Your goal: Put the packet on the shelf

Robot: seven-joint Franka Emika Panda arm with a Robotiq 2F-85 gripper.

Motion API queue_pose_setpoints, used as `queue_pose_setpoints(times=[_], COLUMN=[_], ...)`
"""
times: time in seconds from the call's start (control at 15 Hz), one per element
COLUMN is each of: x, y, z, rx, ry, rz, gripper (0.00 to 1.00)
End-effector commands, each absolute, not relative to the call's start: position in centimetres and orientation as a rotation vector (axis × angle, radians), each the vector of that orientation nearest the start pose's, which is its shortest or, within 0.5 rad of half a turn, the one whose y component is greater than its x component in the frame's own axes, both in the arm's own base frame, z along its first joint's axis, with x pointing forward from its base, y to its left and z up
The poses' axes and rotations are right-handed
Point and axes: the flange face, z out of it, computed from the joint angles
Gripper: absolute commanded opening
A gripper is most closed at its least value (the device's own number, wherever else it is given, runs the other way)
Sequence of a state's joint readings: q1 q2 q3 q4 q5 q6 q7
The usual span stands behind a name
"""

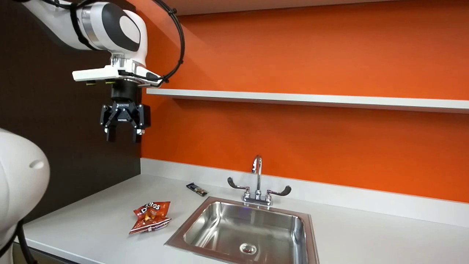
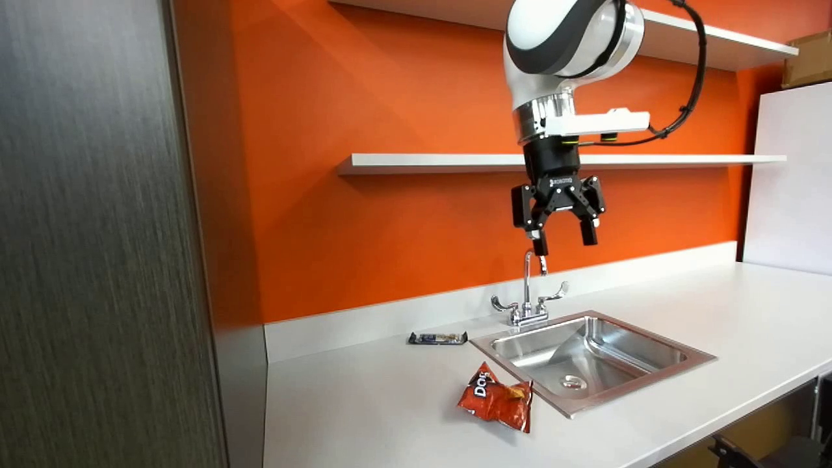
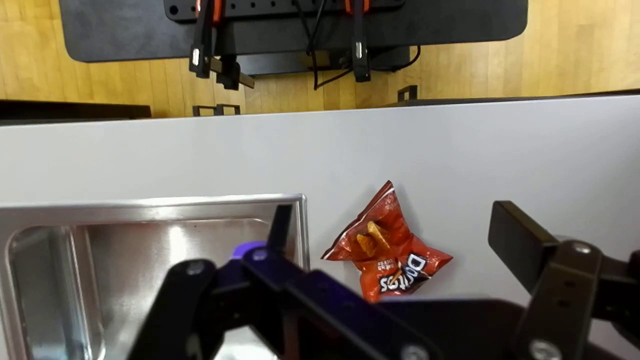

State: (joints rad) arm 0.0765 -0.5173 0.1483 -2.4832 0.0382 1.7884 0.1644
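Observation:
The packet, an orange-red crinkly Doritos bag, lies on the light-grey countertop left of the sink in an exterior view [image 1: 151,216]. It also shows in an exterior view [image 2: 497,400] and in the wrist view [image 3: 385,245], where the gripper's body hides its lower edge. My gripper [image 1: 124,136] is open and empty, pointing down, high above the countertop. It also shows in an exterior view [image 2: 565,239]. In the wrist view the packet lies between the spread fingers [image 3: 395,227], well below them. The shelf, a long thin white board, spans the orange wall in both exterior views [image 1: 307,98] [image 2: 442,162].
A steel sink [image 1: 314,238] with a faucet [image 1: 259,179] is set in the countertop beside the packet. A small dark wrapped bar [image 1: 197,189] lies near the backsplash. A dark side panel [image 1: 73,128] closes the counter's end. A higher white shelf [image 2: 721,42] shows above.

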Motion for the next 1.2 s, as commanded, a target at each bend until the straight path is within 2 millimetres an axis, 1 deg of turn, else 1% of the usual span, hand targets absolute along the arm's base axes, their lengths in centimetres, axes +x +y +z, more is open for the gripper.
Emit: queue_pose_setpoints(times=[0.0, 0.13, 0.33, 0.73, 0.93, 1.13], x=[37.6, 38.4, 39.5, 41.6, 42.5, 43.1], y=[10.4, 11.1, 11.9, 12.7, 12.4, 11.4], z=[43.1, 41.6, 39.0, 34.1, 31.9, 29.8], rx=[-3.153, -3.13, -3.097, -3.06, -3.048, -3.029], ry=[-0.222, -0.318, -0.43, -0.569, -0.616, -0.654], rz=[0.222, 0.195, 0.199, 0.193, 0.199, 0.219], gripper=[1.0, 1.0, 1.0, 1.0, 1.0, 1.0])
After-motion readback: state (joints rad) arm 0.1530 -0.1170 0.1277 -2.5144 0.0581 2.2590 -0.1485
